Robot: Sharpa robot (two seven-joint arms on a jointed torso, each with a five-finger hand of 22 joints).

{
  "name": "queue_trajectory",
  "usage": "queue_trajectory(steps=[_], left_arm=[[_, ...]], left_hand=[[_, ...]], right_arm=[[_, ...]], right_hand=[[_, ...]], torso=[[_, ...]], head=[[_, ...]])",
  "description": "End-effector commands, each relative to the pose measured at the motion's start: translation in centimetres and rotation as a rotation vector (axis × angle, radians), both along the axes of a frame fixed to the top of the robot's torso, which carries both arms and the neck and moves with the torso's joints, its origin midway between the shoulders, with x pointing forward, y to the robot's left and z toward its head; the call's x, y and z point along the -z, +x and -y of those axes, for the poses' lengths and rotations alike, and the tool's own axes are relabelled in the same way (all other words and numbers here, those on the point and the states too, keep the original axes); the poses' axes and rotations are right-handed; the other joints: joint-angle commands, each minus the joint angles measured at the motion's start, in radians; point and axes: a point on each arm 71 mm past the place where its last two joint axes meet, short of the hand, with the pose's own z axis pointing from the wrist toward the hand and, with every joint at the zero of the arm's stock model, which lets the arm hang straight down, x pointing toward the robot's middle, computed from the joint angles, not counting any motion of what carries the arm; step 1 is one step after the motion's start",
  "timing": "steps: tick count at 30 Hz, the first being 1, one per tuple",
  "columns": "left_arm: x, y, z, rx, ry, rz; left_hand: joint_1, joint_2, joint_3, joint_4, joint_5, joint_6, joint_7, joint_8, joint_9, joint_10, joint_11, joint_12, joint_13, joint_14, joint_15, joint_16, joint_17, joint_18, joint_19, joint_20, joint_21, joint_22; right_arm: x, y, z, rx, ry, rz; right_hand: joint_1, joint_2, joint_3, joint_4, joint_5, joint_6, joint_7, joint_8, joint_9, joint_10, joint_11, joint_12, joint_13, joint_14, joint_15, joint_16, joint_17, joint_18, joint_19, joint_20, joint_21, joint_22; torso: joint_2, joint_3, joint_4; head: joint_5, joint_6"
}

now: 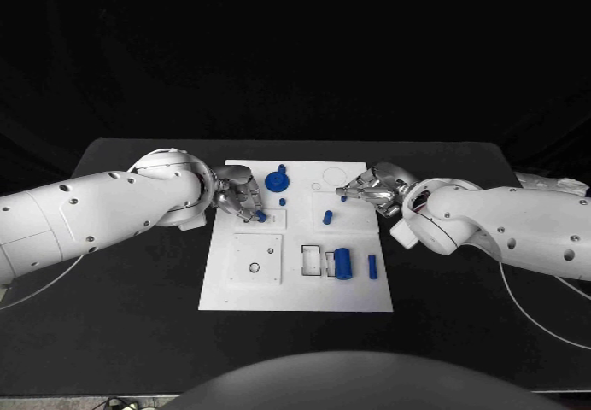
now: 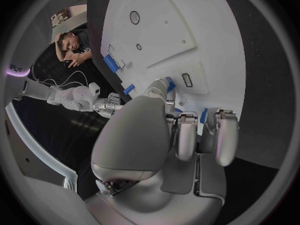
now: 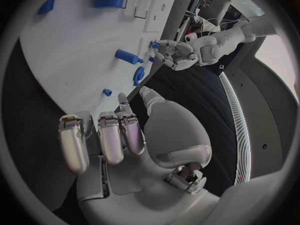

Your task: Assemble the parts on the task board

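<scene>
On the black table (image 1: 123, 325), centred: white task board (image 1: 295, 290), blue parts spread over it.

- Left hand (image 1: 236, 198): over the board's upper left; fingers curled round a small blue peg (image 1: 260, 216), which the fingertips hold well above the board.
- Right hand (image 1: 373, 190): at the board's upper right edge; fingers curled in, nothing seen in them.
- Blue gear (image 1: 276, 181): upper middle of the board, a short blue pin (image 1: 282, 202) just below it.
- Blue cylinder (image 1: 345, 264), large, lying beside a rectangular recess low on the board; slim blue bar (image 1: 372, 263) to its right.
- Blue plug (image 1: 328, 217): mid-board, apart from both hands.

Handling advice, as judgement: keep the peg upright, align it over its hole, then press straight down without tilting.

Markings: no brand, label or lettering legible on board or parts.
</scene>
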Motion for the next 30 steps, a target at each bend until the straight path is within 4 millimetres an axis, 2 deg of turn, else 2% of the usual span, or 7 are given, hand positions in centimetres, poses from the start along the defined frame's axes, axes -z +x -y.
queue_trajectory(steps=[1, 9, 15, 23, 30], left_arm=[[-0.3, -0.1, 0.2, 0.008, -0.030, 0.018], [-1.3, -0.2, 0.3, 0.003, -0.016, 0.016], [-2.3, 0.1, 0.3, -0.014, 0.014, 0.008], [-3.1, 0.4, 0.4, -0.028, 0.052, 0.000], [-3.3, 0.3, 0.4, -0.026, 0.076, -0.016]], left_hand=[[-0.011, -0.002, 0.002, 0.003, 0.001, 0.024, -0.016, 0.008, 0.016, 0.104, -0.010, -0.005, 0.263, 0.104, -0.011, 0.003, 0.263, -0.007, 0.105, 0.007, 0.002, 0.263], [-0.099, -0.010, -0.013, 0.006, 0.002, 0.037, -0.024, -0.011, 0.008, 0.104, -0.018, -0.005, 0.263, 0.104, -0.023, 0.003, 0.263, -0.007, 0.105, 0.003, 0.002, 0.263], [-0.105, -0.003, -0.006, 0.005, 0.004, 0.047, -0.028, -0.017, 0.004, 0.104, -0.021, -0.005, 0.263, 0.104, -0.026, 0.003, 0.263, -0.007, 0.105, 0.001, 0.002, 0.263], [-0.133, 0.000, 0.011, 0.005, 0.000, 0.087, -0.035, -0.054, -0.022, 0.104, -0.027, -0.005, 0.263, 0.104, -0.032, 0.003, 0.263, -0.007, 0.105, -0.003, 0.002, 0.263], [-0.150, -0.003, 0.016, 0.005, -0.003, 0.110, -0.038, -0.071, -0.035, 0.104, -0.030, -0.005, 0.263, 0.104, -0.033, 0.003, 0.263, -0.007, 0.105, -0.005, 0.002, 0.263]], right_arm=[[0.0, 0.0, -0.1, -0.011, -0.002, 0.007], [0.0, 0.0, -0.1, -0.011, -0.003, 0.005], [0.0, 0.0, -0.1, -0.012, -0.003, 0.003], [0.0, 0.0, -0.1, -0.011, -0.004, 0.003], [0.0, 0.0, -0.1, -0.010, -0.004, 0.003]], right_hand=[[0.008, 0.005, -0.005, 0.001, 0.004, -0.004, 0.006, 0.006, 0.002, 0.106, 0.005, 0.004, 0.263, 0.106, 0.009, 0.004, 0.264, -0.007, 0.105, 0.008, 0.004, 0.263], [0.008, 0.005, -0.005, 0.001, 0.004, -0.004, 0.006, 0.006, 0.002, 0.106, 0.005, 0.004, 0.263, 0.106, 0.009, 0.004, 0.264, -0.007, 0.105, 0.008, 0.004, 0.263], [0.008, 0.005, -0.005, 0.001, 0.004, -0.003, 0.006, 0.007, 0.002, 0.106, 0.005, 0.004, 0.263, 0.106, 0.009, 0.004, 0.264, -0.007, 0.105, 0.008, 0.004, 0.263], [0.008, 0.005, -0.005, 0.001, 0.004, -0.003, 0.006, 0.007, 0.002, 0.106, 0.005, 0.004, 0.263, 0.106, 0.009, 0.004, 0.264, -0.007, 0.105, 0.008, 0.004, 0.263], [0.008, 0.005, -0.005, 0.001, 0.004, -0.003, 0.006, 0.007, 0.002, 0.106, 0.005, 0.004, 0.263, 0.106, 0.009, 0.004, 0.264, -0.007, 0.105, 0.008, 0.004, 0.263]], torso=[[0.000, -0.0007, 0.0002], [0.001, -0.0001, 0.0002], [0.000, 0.0011, -0.0006], [0.000, 0.0000, -0.0010], [0.000, -0.0003, 0.0000]], head=[[-0.001, 0.000], [0.002, 0.000], [0.004, 0.000], [0.001, 0.000], [0.001, 0.000]])
